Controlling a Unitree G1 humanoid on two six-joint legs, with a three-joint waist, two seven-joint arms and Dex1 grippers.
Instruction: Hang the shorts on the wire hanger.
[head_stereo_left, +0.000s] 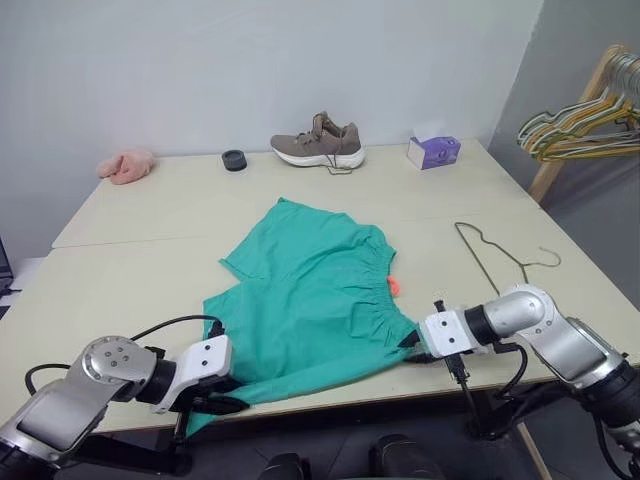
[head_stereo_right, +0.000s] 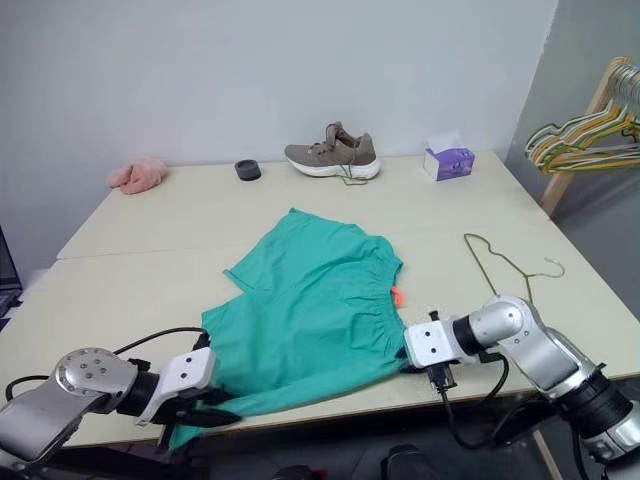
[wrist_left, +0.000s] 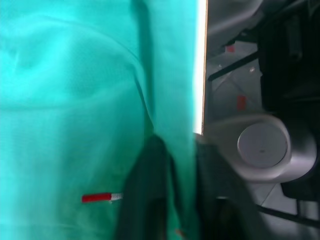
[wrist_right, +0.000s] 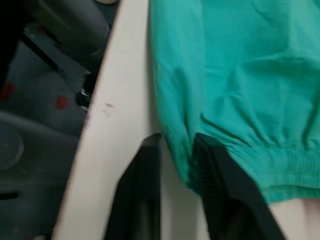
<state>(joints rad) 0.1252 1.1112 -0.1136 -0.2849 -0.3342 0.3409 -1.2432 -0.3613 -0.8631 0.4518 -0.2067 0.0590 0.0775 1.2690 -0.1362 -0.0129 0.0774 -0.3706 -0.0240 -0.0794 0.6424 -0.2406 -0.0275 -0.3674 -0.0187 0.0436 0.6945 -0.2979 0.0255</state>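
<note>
The teal-green shorts (head_stereo_left: 310, 290) lie spread flat on the pale table (head_stereo_left: 130, 270), waistband to the right, with a small orange tag (head_stereo_left: 396, 286) at the waistband's edge. Their near hem reaches the table's front edge. My left gripper (head_stereo_left: 236, 402) is at the near left corner of the shorts. Its fingers (wrist_left: 150, 200) stand a little apart with a fold of fabric between them. My right gripper (head_stereo_left: 411, 345) is at the near end of the waistband, its jaws apart around the cloth's edge (wrist_right: 176, 142). The thin wire hanger (head_stereo_left: 495, 255) lies flat on the table, right of the shorts.
Along the far edge of the table are a pink cloth (head_stereo_left: 127, 165), a small black round object (head_stereo_left: 234, 160), a brown shoe (head_stereo_left: 320, 145) and a purple tissue box (head_stereo_left: 433, 152). A bunch of coloured hangers (head_stereo_left: 585, 125) hangs on a wooden rack at the far right.
</note>
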